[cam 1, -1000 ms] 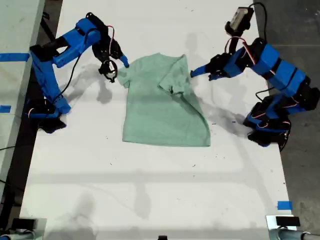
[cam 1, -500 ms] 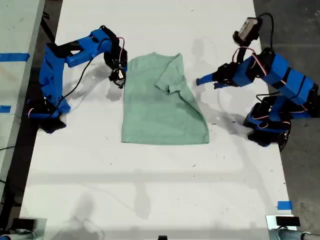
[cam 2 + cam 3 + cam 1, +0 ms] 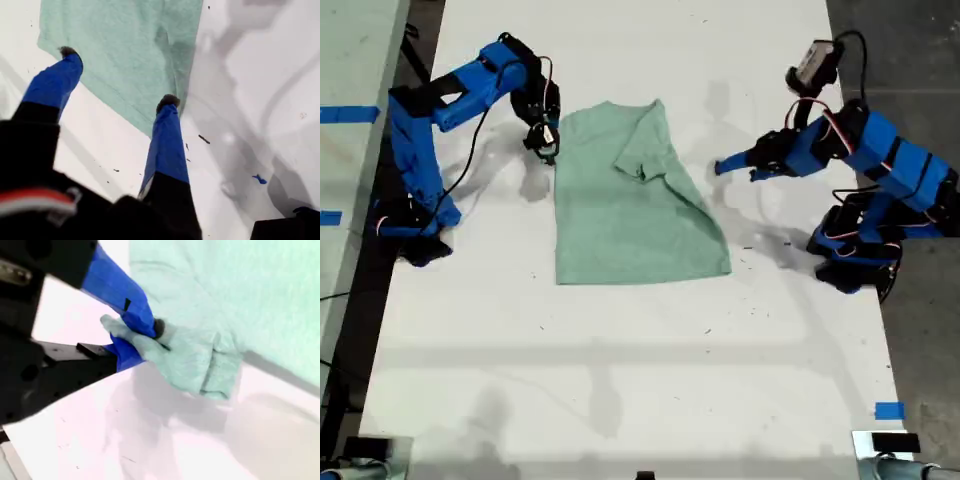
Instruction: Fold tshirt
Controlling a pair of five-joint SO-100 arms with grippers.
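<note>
The tshirt [image 3: 630, 200], pale mint green, lies on the white table [image 3: 620, 380], one sleeve folded across its chest. No writing is legible. The second gripper [image 3: 142, 332] is clenched on a bunched sleeve at the exterior view's left. The first gripper [image 3: 720, 166] hangs spread and empty beside the tshirt at that view's right. Blue tape [image 3: 889, 410] marks the table's edge; grey floor [image 3: 910, 60] lies beyond.

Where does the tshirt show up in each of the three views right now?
Exterior view: tshirt lies flat mid-table.
First wrist view: its cloth lies past my first gripper, whose jaws are open.
Second wrist view: a bunched sleeve in my second gripper.
Shared landmark: the white table.
</note>
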